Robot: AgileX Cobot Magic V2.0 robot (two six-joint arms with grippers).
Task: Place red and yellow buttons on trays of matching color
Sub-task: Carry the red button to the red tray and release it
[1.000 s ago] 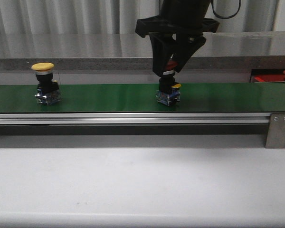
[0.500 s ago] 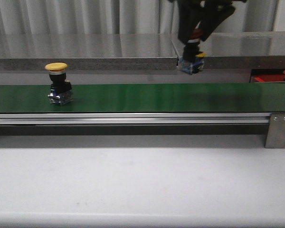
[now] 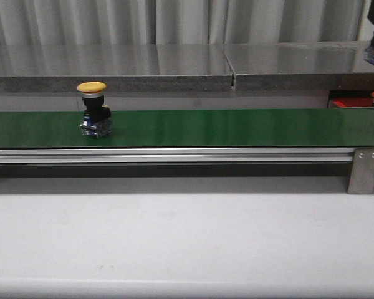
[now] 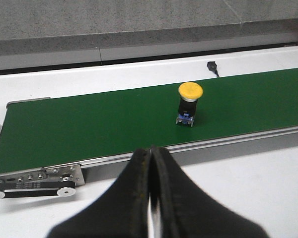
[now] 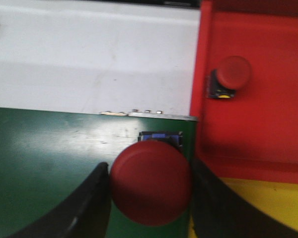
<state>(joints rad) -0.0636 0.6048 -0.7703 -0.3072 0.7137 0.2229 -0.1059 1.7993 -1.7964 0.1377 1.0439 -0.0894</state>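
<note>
Right gripper [image 5: 150, 198] clamps glossy red domed button [image 5: 150, 182] over far-right end of long dark green belt [image 3: 237, 128] – visible in right wrist view and partly at top right edge of front view, beside bright red plastic tray [image 5: 268, 129] holding second red button [image 5: 234, 73]. Left gripper [image 4: 152, 198] closed, empty. Yellow-capped button [image 3: 92, 88] – upright on belt, left.

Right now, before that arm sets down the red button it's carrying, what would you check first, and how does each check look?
1. Grip: the right gripper has its fingers on both sides of the carried red button: ok.
2. Position: the button hangs over the green belt's end, not over the red tray: not ok.
3. Landing room: one red button already sits in the tray, with bare floor around it: ok.
4. Colour match: red cap, red tray: ok.
5. Left gripper shut and empty, clear of the yellow button on the belt: ok.
6. Height above the tray: cannot tell.
</note>
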